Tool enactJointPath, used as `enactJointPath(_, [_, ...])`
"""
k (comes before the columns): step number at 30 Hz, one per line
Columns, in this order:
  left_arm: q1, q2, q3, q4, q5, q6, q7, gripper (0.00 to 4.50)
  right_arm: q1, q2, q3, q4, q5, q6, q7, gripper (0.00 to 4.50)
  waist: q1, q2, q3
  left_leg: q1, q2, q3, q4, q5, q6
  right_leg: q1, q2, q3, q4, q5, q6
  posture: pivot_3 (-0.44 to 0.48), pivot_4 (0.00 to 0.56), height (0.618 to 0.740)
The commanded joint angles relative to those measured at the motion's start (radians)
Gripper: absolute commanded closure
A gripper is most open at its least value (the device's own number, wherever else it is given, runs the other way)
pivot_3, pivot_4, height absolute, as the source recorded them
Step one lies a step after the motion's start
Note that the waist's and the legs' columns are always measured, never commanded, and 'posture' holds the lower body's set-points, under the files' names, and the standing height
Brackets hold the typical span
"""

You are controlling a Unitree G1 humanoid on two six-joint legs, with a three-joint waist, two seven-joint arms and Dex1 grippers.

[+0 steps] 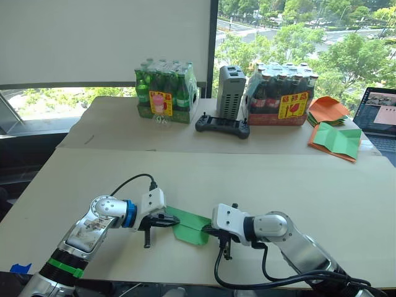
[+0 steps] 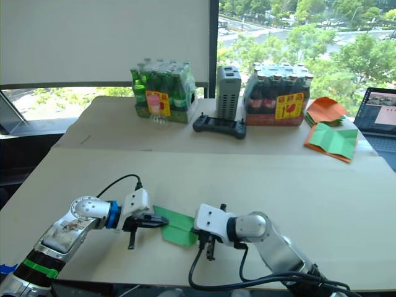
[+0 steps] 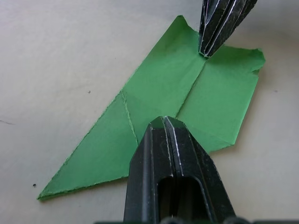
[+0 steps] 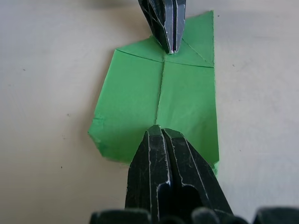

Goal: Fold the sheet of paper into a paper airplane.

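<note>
My left pincer [image 1: 166, 221] pressed together on one end of the green sheet of paper [image 1: 192, 226], right pincer [image 1: 209, 232] likewise, tips on its crease, flat on my table [image 1: 260, 179]

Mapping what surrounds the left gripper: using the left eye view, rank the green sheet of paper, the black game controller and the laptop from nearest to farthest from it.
From the left gripper:
1. Sheet of paper, right at its fingertips on the near table.
2. Game controller, on the far table, centre, between the bottle packs.
3. Laptop, at the far right edge.

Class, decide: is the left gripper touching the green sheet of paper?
Touching. In the left wrist view, the left gripper, fingers shut, presses its tip onto the sheet of paper at the centre crease, with no gap showing.
</note>
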Motion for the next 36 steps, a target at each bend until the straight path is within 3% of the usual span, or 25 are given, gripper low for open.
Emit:
enactJointPath(1, [-0.001,0.008,-0.01,0.003,0.011,-0.008,-0.008,4.5,0.052,-0.051,0.006,0.026,-0.004,0.069,0.016,4.49,0.001,0.0,0.0,0.0,0.0,0.0,0.0,0.0,0.0,0.001,0.0,0.0,-0.001,0.0,0.0,0.0,0.15,0.675])
enactJointPath(12, [-0.005,0.002,-0.01,0.019,0.019,-0.022,-0.011,4.5,0.098,-0.121,-0.046,-0.047,0.047,0.107,0.015,4.49,0.008,0.0,0.0,0.002,0.0,0.0,-0.001,-0.002,0.002,0.004,0.0,-0.001,-0.004,0.0,0.0,0.0,0.15,0.675])
enactJointPath(19, [-0.004,0.001,-0.008,0.026,0.021,-0.032,-0.012,4.5,0.049,0.0,-0.195,-0.126,0.265,0.069,0.028,4.49,0.008,0.0,0.0,0.001,0.0,0.0,-0.001,-0.002,0.002,0.004,0.0,-0.001,-0.005,0.0,0.0,0.0,0.15,0.675])
enactJointPath(30, [-0.015,-0.014,0.01,-0.001,-0.017,0.001,-0.021,4.5,-0.008,0.038,-0.034,0.058,0.107,0.043,-0.071,4.49,0.0,0.0,0.0,0.001,0.0,-0.001,-0.001,-0.001,0.002,0.003,0.0,-0.001,-0.005,0.0,0.0,0.0,0.15,0.675])
enactJointPath(36, [-0.024,-0.022,0.012,-0.033,-0.056,0.025,-0.036,4.5,-0.009,0.039,-0.012,0.103,0.079,0.064,-0.082,4.49,-0.003,0.0,0.0,0.001,0.0,-0.001,-0.001,-0.001,0.001,0.003,0.0,-0.001,-0.005,0.0,0.0,0.0,0.15,0.675])
